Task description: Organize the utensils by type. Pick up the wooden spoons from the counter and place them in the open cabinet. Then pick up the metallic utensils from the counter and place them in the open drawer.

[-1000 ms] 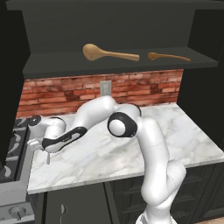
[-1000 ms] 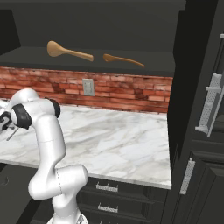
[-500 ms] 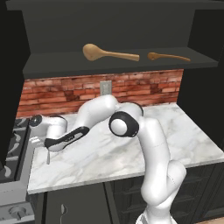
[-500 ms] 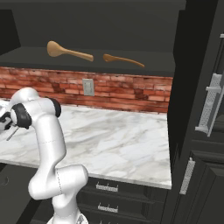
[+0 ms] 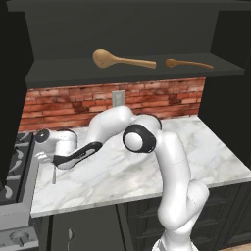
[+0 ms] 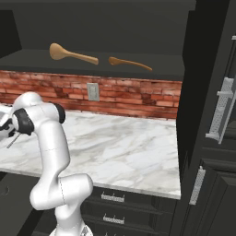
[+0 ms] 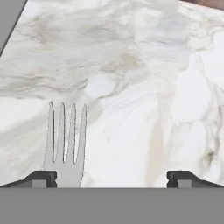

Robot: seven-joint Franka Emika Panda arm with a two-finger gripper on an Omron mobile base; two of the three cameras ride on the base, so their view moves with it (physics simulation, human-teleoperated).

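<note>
White marble surface [image 7: 131,65] stretched under the spread, empty fingers [image 7: 43,178]. Between them lay the metal fork [image 7: 65,144], just beside the left finger, tines pointing away. Both wooden spoons [image 5: 122,60] rested in the open cabinet [image 5: 59,73].

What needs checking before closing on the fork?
1. Jaws open: ok. The gripper has its tips wide apart.
2. Fork between the tips: ok. In the hand view it sits hard against one tip, far off centre.
3. Fork free on the counter: ok, bare marble around the tines.
4. Height over the fork: cannot tell. Left base view shows the gripper low by the counter's stove-side end, contact unclear.
5. Wooden spoons stowed: ok. The large spoon and small spoon lie on the cabinet shelf.
6. Drawer open and reachable: cannot tell.
</note>
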